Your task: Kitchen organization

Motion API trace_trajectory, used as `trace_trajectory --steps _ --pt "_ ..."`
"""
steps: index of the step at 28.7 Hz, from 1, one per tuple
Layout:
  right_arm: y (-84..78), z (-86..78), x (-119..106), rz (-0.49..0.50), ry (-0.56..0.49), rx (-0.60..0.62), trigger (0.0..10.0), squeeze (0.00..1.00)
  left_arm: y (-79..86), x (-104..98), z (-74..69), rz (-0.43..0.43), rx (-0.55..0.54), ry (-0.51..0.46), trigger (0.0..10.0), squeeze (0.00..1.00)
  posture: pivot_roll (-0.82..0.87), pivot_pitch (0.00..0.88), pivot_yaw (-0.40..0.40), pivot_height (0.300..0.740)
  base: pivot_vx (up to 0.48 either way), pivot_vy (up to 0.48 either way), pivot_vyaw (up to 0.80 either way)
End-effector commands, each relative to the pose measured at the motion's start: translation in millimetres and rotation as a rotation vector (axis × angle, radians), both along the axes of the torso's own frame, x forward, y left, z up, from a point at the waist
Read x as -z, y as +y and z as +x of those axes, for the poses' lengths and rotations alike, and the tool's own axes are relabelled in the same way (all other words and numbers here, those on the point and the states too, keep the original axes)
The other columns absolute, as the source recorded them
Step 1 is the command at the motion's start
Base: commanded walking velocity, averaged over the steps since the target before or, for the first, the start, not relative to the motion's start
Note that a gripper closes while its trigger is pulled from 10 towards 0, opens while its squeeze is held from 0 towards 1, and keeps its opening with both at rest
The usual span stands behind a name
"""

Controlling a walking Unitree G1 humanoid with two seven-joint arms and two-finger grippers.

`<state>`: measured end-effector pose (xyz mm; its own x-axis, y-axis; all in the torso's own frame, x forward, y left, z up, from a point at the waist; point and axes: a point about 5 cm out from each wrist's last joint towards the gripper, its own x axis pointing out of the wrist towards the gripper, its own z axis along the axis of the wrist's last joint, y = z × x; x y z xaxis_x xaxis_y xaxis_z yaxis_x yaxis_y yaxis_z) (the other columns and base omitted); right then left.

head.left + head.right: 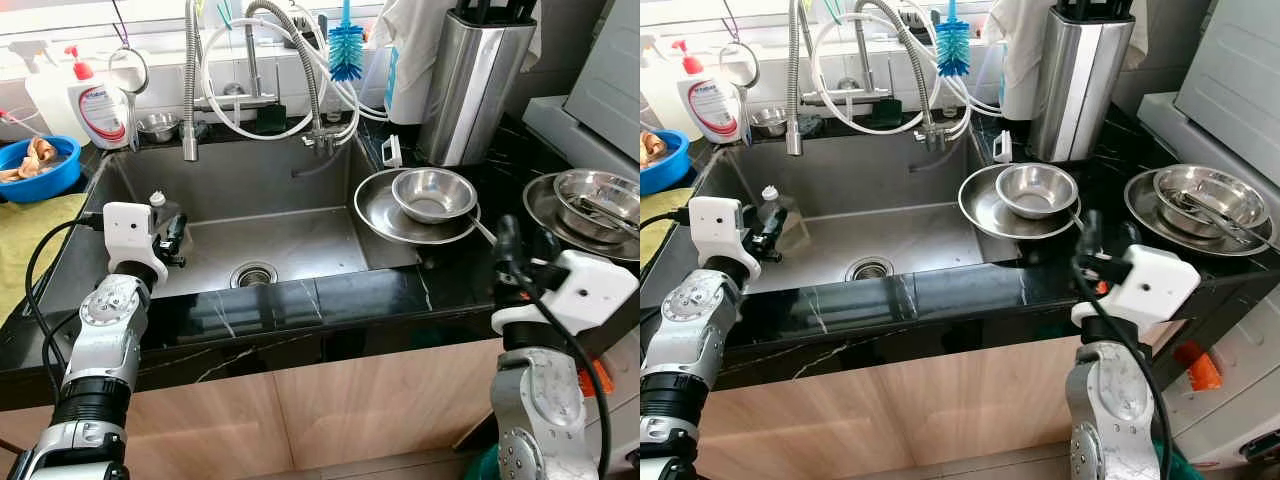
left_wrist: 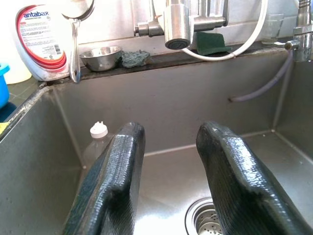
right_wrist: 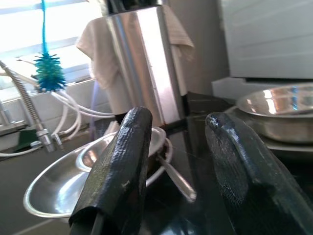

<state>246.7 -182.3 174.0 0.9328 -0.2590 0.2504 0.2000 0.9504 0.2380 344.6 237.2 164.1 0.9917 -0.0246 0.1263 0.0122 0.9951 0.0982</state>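
A steel sink [image 1: 240, 180] lies in a black stone counter [image 1: 330, 300]. A small clear bottle [image 1: 160, 208] with a white cap stands in the sink's left corner. My left gripper [image 1: 172, 243] hangs open over the sink's left side, just in front of the bottle [image 2: 98, 139], with nothing between its fingers [image 2: 117, 171]. A steel bowl [image 1: 432, 192] sits in a wide steel plate [image 1: 378, 215] on the sink's right rim. My right gripper [image 1: 520, 242] is open above the counter, between that plate [image 3: 54, 188] and a second plate [image 1: 540, 205] holding a bowl [image 1: 597, 200].
A tall steel knife block [image 1: 470, 85] stands behind the plate. Faucets and hoses [image 1: 255, 70], a blue brush [image 1: 346, 45], a soap bottle [image 1: 100, 105] and a small steel cup [image 1: 158, 126] line the back ledge. A blue bowl [image 1: 40, 170] sits at far left. The drain [image 1: 254, 274] is mid-sink.
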Motion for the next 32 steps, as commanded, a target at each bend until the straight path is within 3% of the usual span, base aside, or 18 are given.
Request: trace_trajectory --steps 1,9,22,23,24,25,28,29,30,31,32 --pt "-2.8 -1.0 5 0.054 0.027 0.017 10.0 0.00 1.1 -3 -0.6 -0.012 -0.002 -0.010 10.0 0.00 -0.06 0.000 0.032 0.740 0.000 0.000 0.00" --pt "-6.6 1.6 14 0.165 0.067 0.033 10.0 0.00 0.5 -3 -1.1 -0.009 0.000 -0.009 10.0 0.00 -0.05 0.000 0.030 0.740 0.000 0.000 0.00" --pt "4.2 8.5 21 0.241 0.104 -0.083 10.0 0.00 -0.9 -3 -1.3 -0.007 0.002 -0.013 10.0 0.00 -0.05 0.000 0.030 0.740 0.000 0.000 0.00" --pt "5.0 8.9 20 0.243 0.099 -0.092 10.0 0.40 -0.6 -3 -1.3 -0.007 0.001 -0.014 10.0 0.00 -0.05 0.000 0.030 0.740 0.000 0.000 0.00" --pt "5.6 9.1 20 0.246 0.096 -0.098 10.0 0.40 -0.4 -3 -1.2 -0.007 0.000 -0.015 10.0 0.00 -0.05 0.000 0.030 0.740 0.000 0.000 0.00" --pt "5.3 9.4 20 0.245 0.096 -0.095 10.0 0.78 -0.4 -3 -1.3 -0.009 0.000 -0.016 10.0 0.00 -0.05 0.000 0.029 0.740 0.000 0.000 0.00" --pt "4.0 10.1 20 0.246 0.101 -0.087 10.0 0.70 -1.1 -3 -1.3 -0.010 0.001 -0.016 10.0 0.00 -0.05 0.000 0.029 0.740 0.000 0.000 0.00" --pt "3.1 10.4 20 0.245 0.102 -0.082 10.0 0.49 -1.7 -2 -1.3 -0.013 0.003 -0.015 10.0 0.00 -0.05 0.000 0.029 0.740 0.000 0.000 0.00" --pt "3.1 10.4 20 0.245 0.102 -0.082 10.0 0.49 -1.7 -2 -1.3 -0.013 0.003 -0.015 10.0 0.00 -0.05 0.000 0.029 0.740 0.000 0.000 0.00" --pt "2.6 10.6 20 0.243 0.103 -0.080 10.0 0.00 -2.3 -2 -1.4 -0.013 0.005 -0.014 10.0 0.00 -0.05 0.000 0.028 0.740 0.000 0.000 0.00" --pt "2.0 10.8 20 0.243 0.104 -0.078 10.0 0.00 -2.6 -2 -1.4 -0.011 0.007 -0.013 10.0 0.00 -0.05 0.000 0.029 0.740 0.000 0.000 0.00"
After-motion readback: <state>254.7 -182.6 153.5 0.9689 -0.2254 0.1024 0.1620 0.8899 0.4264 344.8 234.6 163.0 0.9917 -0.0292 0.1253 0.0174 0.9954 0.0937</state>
